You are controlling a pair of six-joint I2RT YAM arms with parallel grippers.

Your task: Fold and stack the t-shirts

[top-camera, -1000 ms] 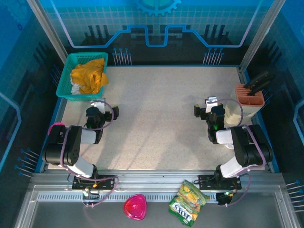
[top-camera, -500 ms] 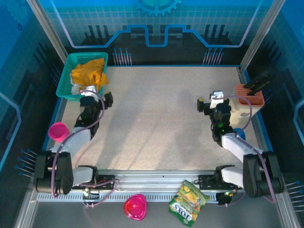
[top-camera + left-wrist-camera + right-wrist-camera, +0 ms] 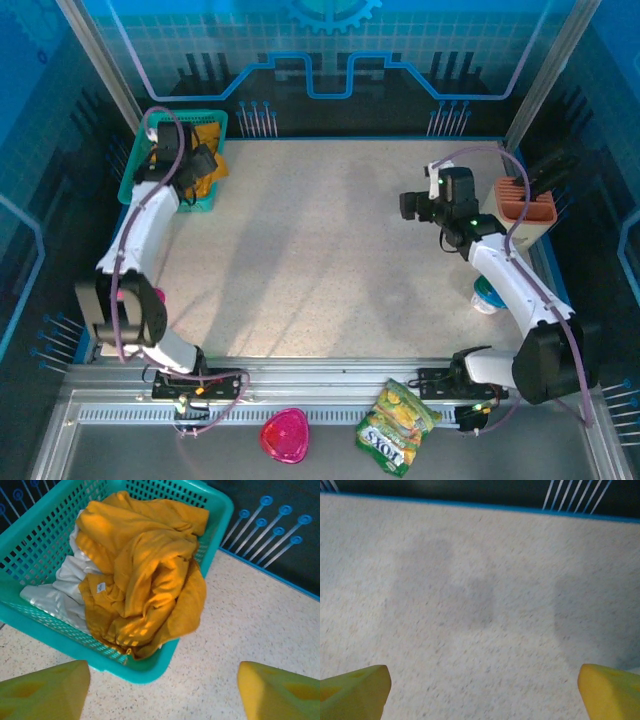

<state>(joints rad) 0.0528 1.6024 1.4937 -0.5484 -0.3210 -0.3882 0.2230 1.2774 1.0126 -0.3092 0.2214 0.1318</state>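
**Left pincer over the basket, shirt not gripped**

Writing: 1 small white sewn-in tag (image 3: 101, 586) shows on the mustard-orange t-shirt (image 3: 150, 575). Its print is too small to read. 1 green snack bag (image 3: 398, 428) lies on the metal ledge by the arm bases. It carries white block letters, which I cannot read with certainty.

Shirt: it is crumpled in a heap inside the teal basket (image 3: 216, 510), at the far left corner of the table (image 3: 470, 580). 1 fold hangs over the basket's right rim. The heap lies on a white cloth (image 3: 57, 587), which shows at its left side.

Left pincer (image 3: 161, 680): the jaws stand wide with nothing between them. In the wrist view the 2 yellow fingers (image 3: 45, 690) sit at the lower corners. The shirt heap lies ahead of them, centred on the gap and apart from both. The near basket rim is just beyond the fingertips. From above, this pincer hangs over the basket's near right part.

Right pincer (image 3: 482, 680): the jaws stand wide over bare speckled table. It is well apart from the shirt and near the terracotta knife block (image 3: 525, 200) at the right edge.
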